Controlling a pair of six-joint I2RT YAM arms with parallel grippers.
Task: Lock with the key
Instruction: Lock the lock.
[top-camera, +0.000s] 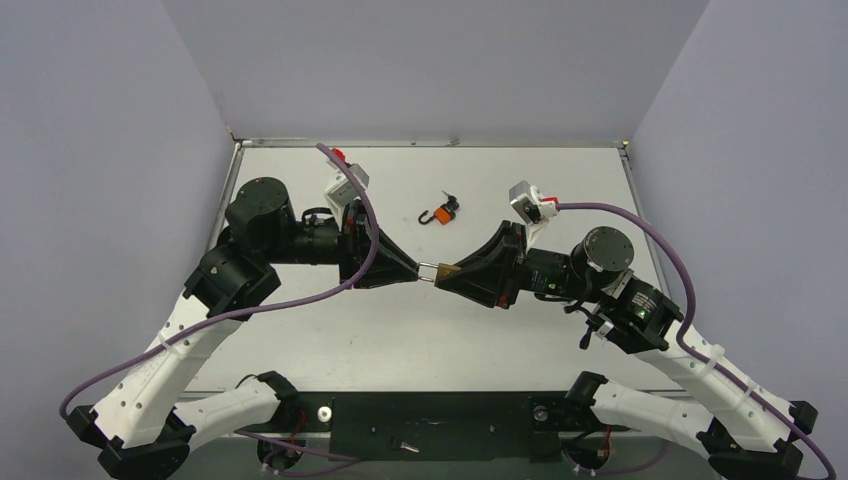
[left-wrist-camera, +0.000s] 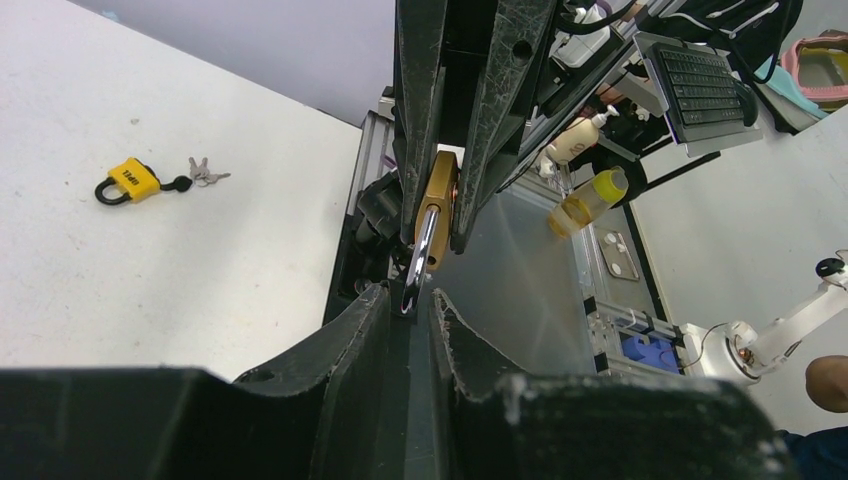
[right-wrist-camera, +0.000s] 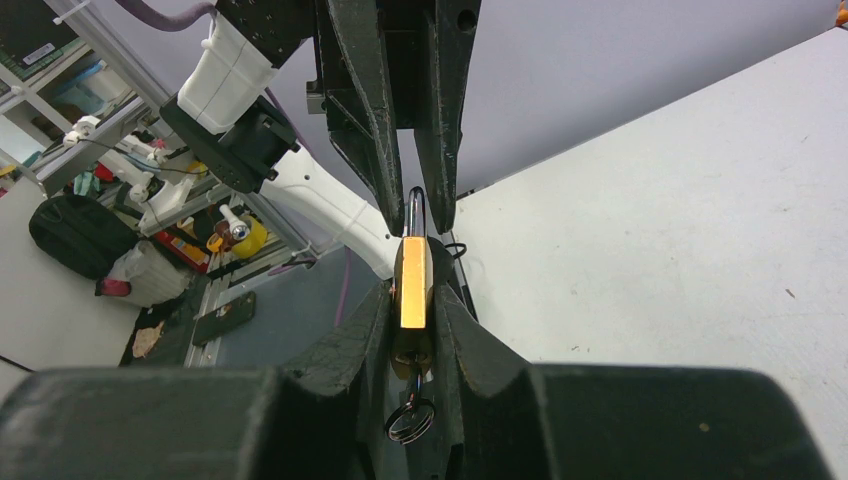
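Observation:
A brass padlock (top-camera: 448, 270) hangs in mid-air between my two grippers above the table's middle. My right gripper (top-camera: 443, 272) is shut on its brass body (right-wrist-camera: 412, 285). A key with a split ring (right-wrist-camera: 408, 420) sticks out of the keyhole at the body's underside, between the right fingers. My left gripper (top-camera: 417, 268) is open around the silver shackle (left-wrist-camera: 412, 285), fingertips at its curved end. The left wrist view shows the right gripper's fingers clamping the brass body (left-wrist-camera: 440, 200) from above. I cannot tell whether the shackle is pushed home.
A second, orange-yellow padlock (top-camera: 446, 211) with its shackle open and a small bunch of keys (left-wrist-camera: 205, 172) lies on the white table (top-camera: 560, 190) behind the grippers. It also shows in the left wrist view (left-wrist-camera: 130, 180). Grey walls enclose the table on three sides.

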